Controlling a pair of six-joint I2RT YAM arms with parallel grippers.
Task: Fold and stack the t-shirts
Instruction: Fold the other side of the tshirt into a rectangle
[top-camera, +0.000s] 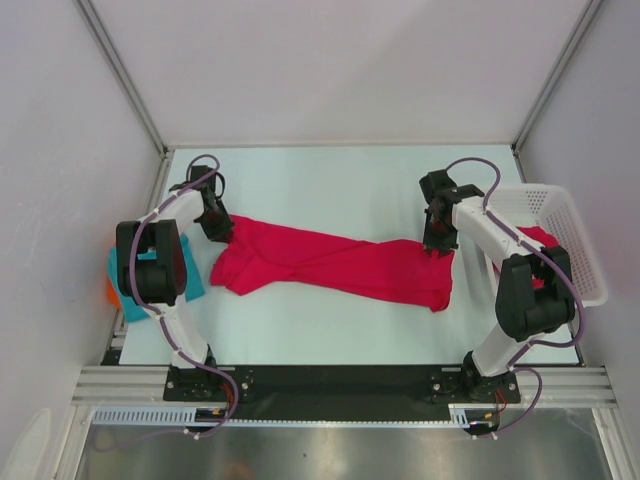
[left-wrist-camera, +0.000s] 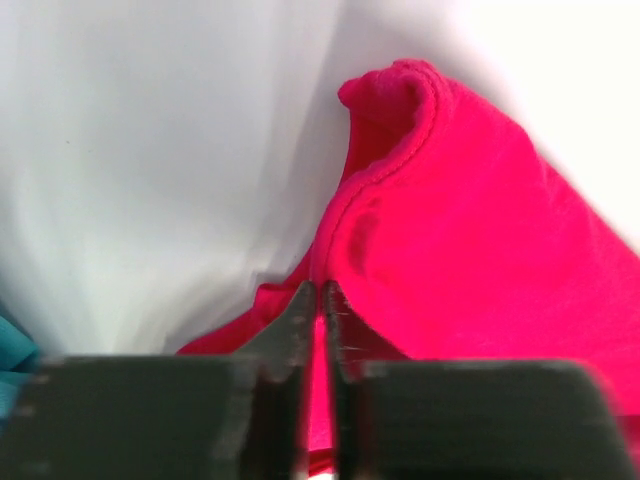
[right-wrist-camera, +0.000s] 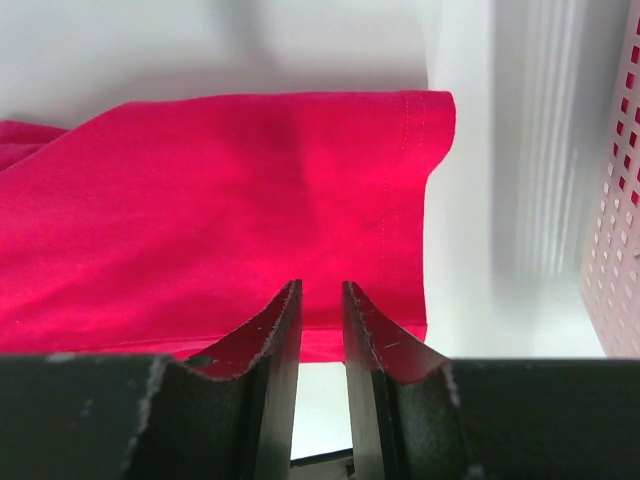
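Crimson t-shirt (top-camera: 340, 265) stretched long across the middle of your desk (top-camera: 330, 180), twisted and bunched at its left end, flatter towards the right; your left claw (top-camera: 220, 230) is down on the upper corner of that bunch; from the left wrist view its two fingers (left-wrist-camera: 300, 315) are pressed almost together with a sliver of red cloth pinched between them, and a hemmed fold of the shirt stands up just beyond the tips; so that claw is clamped on the shirt. Over to the right now: your right claw (top-camera: 438, 248) sits over the shirt's upper right corner; in the right wrist view its jaws stand apart, red cloth and a strip of bare desk showing through the gap, the stitched hem lying flat ahead of the tips; it grips nothing. Teal t-shirt (top-camera: 195, 283) lies at the left edge of the desk, partly hidden under your left arm, apart from the crimson one; second crimson t-shirt (top-camera: 540, 238) sits in the white mesh basket (top-camera: 585, 270) at the right edge, partly behind your right arm.
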